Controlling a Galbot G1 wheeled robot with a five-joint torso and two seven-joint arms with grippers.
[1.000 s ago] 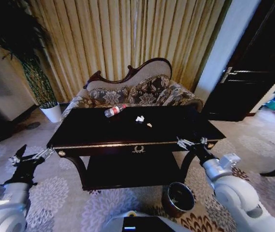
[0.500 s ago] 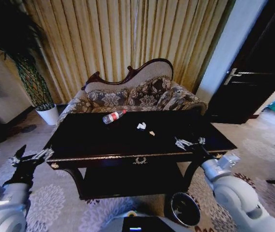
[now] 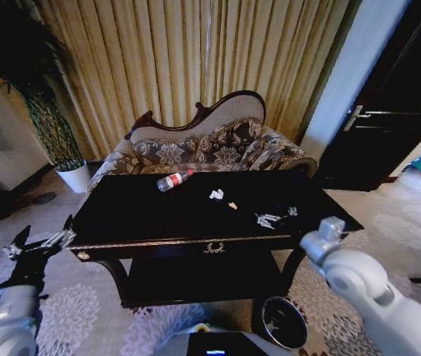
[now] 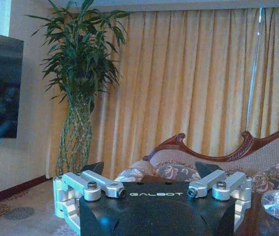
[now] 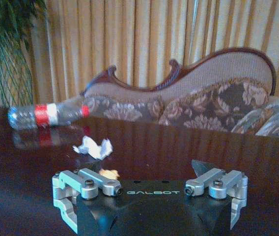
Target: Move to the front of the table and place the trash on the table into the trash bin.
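I had the table (image 3: 158,226) squarely in front of me, its dark glossy top reflecting the room, a gold ornament (image 3: 213,248) on the front apron and a lower shelf (image 3: 196,278) beneath. On the far part of the top a clear bottle (image 3: 172,180) with a red label lay on its side. Nearer the middle sat a white crumpled paper scrap (image 3: 216,194), with a smaller pale bit (image 3: 232,205) just beside it.
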